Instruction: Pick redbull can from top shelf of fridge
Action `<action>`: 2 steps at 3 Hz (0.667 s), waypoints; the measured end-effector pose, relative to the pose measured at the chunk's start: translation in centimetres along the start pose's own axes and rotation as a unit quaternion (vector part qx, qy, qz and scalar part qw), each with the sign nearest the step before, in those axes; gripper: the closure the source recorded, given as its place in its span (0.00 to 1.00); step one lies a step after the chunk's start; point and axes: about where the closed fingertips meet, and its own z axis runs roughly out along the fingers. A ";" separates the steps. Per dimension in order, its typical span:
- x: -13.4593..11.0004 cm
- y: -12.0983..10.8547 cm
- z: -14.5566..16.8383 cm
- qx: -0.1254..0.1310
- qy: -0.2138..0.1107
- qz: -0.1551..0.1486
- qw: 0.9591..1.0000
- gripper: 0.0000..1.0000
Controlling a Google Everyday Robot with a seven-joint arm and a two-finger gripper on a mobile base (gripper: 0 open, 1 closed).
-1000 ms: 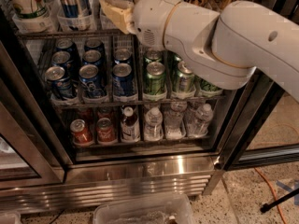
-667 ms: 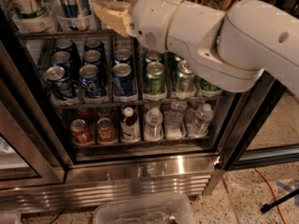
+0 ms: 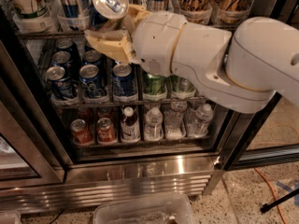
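My gripper (image 3: 112, 29) reaches from the right and its tan fingers (image 3: 106, 42) are shut on the redbull can (image 3: 108, 4), a slim blue-and-silver can with a silver pull-tab lid. The can is tilted toward the camera and held in front of the top shelf (image 3: 42, 33), a dark wire rack with clear lane trays holding more tall cans. The fridge (image 3: 140, 171) is stainless steel with black-framed glass doors, open in front of me.
Below the top shelf a rack holds short blue cans (image 3: 91, 76) and green cans (image 3: 154, 84). The bottom rack holds red cans (image 3: 81, 132) and water bottles (image 3: 154, 122). A clear plastic bin (image 3: 142, 211) sits on the floor. An orange cable (image 3: 271, 185) lies on the floor at right.
The gripper with the redbull can has moved out toward the camera; the can's lid now shows large and tilted in front of the top shelf.
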 end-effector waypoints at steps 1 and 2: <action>2.7 1.4 -0.4 -0.011 0.029 0.007 0.999 1.00; 5.1 2.5 -1.5 -0.019 0.061 0.013 0.998 1.00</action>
